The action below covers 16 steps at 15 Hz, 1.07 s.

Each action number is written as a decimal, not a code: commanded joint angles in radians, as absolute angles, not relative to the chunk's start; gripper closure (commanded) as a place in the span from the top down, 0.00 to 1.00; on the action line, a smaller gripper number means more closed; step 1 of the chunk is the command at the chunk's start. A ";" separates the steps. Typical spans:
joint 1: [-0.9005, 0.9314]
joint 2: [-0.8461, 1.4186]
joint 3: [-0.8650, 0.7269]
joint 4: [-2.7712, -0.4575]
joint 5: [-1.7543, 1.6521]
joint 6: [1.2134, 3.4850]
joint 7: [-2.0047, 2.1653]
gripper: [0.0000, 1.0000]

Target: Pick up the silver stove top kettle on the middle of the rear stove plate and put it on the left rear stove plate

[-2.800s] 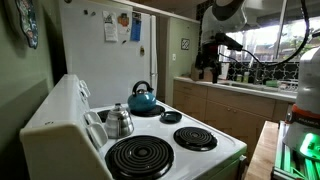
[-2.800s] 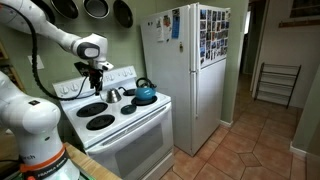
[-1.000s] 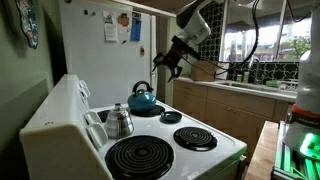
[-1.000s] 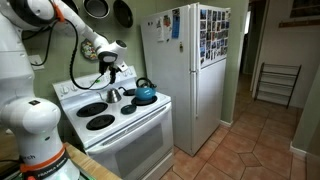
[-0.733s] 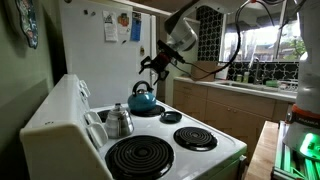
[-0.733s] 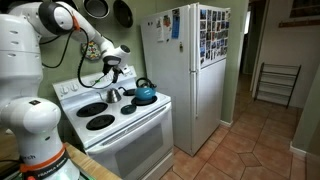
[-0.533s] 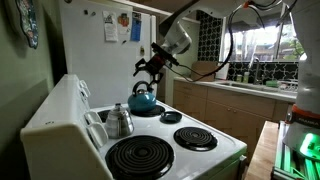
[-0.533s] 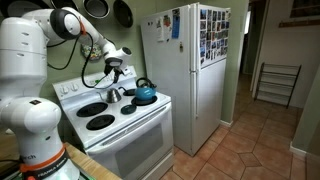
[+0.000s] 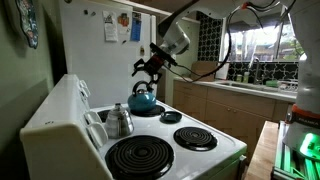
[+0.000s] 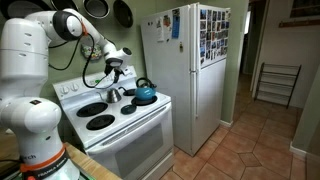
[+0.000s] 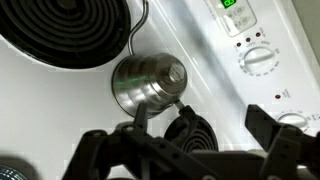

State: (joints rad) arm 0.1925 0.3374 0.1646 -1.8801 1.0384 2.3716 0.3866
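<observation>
gripper (image 11: 190, 152): jaws spread wide, nothing between them; dark fingers (image 11: 95, 152) along the bottom edge of the wrist view, in the air above the stove top (image 11: 60, 110).
silver stove top kettle (image 11: 150, 82): upright on the white surface close to the back panel, between coils and not on one; below the gripper and apart from it.
left rear stove plate (image 11: 70, 25): big black coil in a black ring, bare, just beside the silver stove top kettle.
wrist view: knobs (image 11: 258, 60) and a green display (image 11: 230, 4) on the back panel; the kettle's dome and black handle from above; a small coil (image 11: 195, 122) partly hidden behind the gripper.
exterior views only: the arm (image 10: 80, 30) bending down from above; height of the gripper (image 9: 150, 68) over the stove, clear of everything; a teal kettle (image 9: 141, 98) on the far front burner; a white fridge (image 10: 190, 70) just beside the stove.
line-up: in an exterior view, gripper (image 10: 113, 78) straight over the silver stove top kettle (image 10: 115, 95); in an exterior view, seemingly over the teal kettle, with the silver stove top kettle (image 9: 119, 121) nearer the camera and the left rear stove plate (image 9: 140, 157) in the foreground.
</observation>
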 commanded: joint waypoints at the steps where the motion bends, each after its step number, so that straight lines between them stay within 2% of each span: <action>1: 0.173 0.374 0.172 -1.850 1.113 2.368 0.323 1.00; 5: 0.156 0.458 0.183 -1.786 1.246 2.338 0.175 1.00; 9: 0.176 0.566 0.169 -1.704 1.235 2.286 0.177 1.00; 16: 0.166 0.699 0.181 -1.585 1.283 2.328 0.124 1.00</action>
